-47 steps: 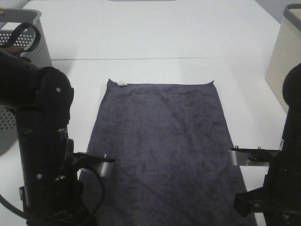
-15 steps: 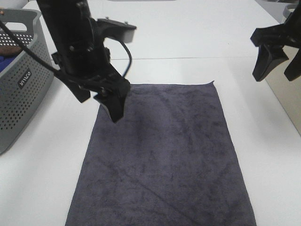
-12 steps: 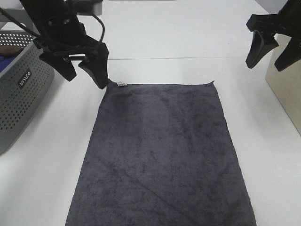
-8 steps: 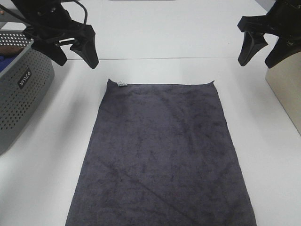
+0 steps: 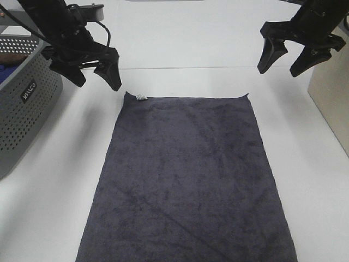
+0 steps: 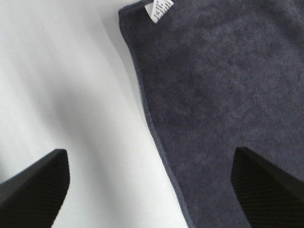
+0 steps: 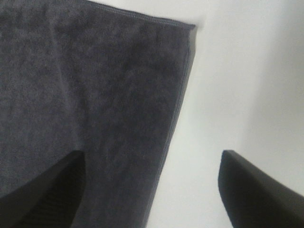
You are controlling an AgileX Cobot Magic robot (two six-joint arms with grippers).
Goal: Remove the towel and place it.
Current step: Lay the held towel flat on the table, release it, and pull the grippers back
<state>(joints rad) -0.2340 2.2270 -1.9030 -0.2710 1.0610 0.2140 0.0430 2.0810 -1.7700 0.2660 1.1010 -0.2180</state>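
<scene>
The towel (image 5: 188,180), dark charcoal grey, lies spread flat on the white table, with a small white tag (image 5: 141,97) at its far left corner. My left gripper (image 5: 95,83) hangs open just beyond and left of that corner, holding nothing. In the left wrist view the tag (image 6: 159,9) and towel edge (image 6: 152,123) lie between the open fingers (image 6: 33,185). My right gripper (image 5: 280,70) hangs open above the table just past the far right corner. The right wrist view shows that towel corner (image 7: 187,28) between its spread fingers (image 7: 259,190).
A grey perforated basket (image 5: 24,103) stands at the left edge with a bit of blue cloth (image 5: 4,71) inside. A beige box (image 5: 327,90) stands at the right edge. A seam (image 5: 185,67) crosses the table beyond the towel.
Both arms have left the towel's near end for its far end. In the last second the left gripper moved a little closer to the towel's tagged corner and the right one drifted left; both stay open.
</scene>
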